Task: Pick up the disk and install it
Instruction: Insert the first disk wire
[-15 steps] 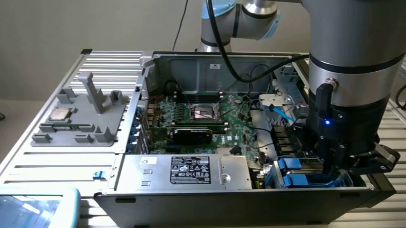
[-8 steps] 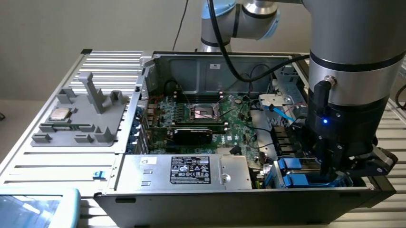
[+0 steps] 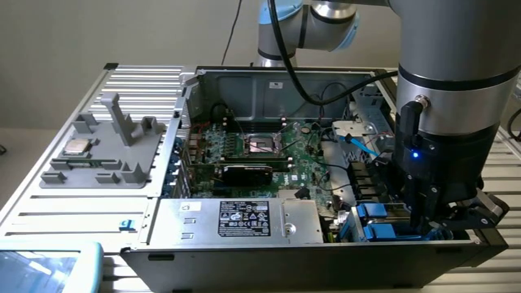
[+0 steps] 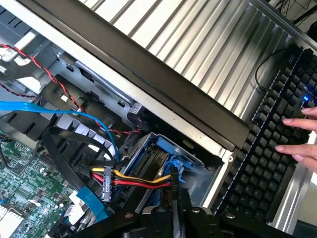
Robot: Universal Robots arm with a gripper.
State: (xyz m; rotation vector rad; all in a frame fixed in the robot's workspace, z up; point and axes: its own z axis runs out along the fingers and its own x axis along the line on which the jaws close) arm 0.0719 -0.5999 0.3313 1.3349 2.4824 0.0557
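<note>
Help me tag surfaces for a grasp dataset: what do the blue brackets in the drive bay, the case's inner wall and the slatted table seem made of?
Blue brackets: probably plastic, saturated colour, soft sheen.
Case's inner wall: likely sheet metal, bare grey, matte.
Slatted table: seemingly aluminium, pale silvery ribbed profiles.

The robot's silver-grey arm (image 3: 456,61), pale-blue at its joints (image 3: 279,11), bears a black cable (image 3: 285,58), a blue-lit black wrist (image 3: 440,162) and a black gripper (image 4: 174,183).
</note>
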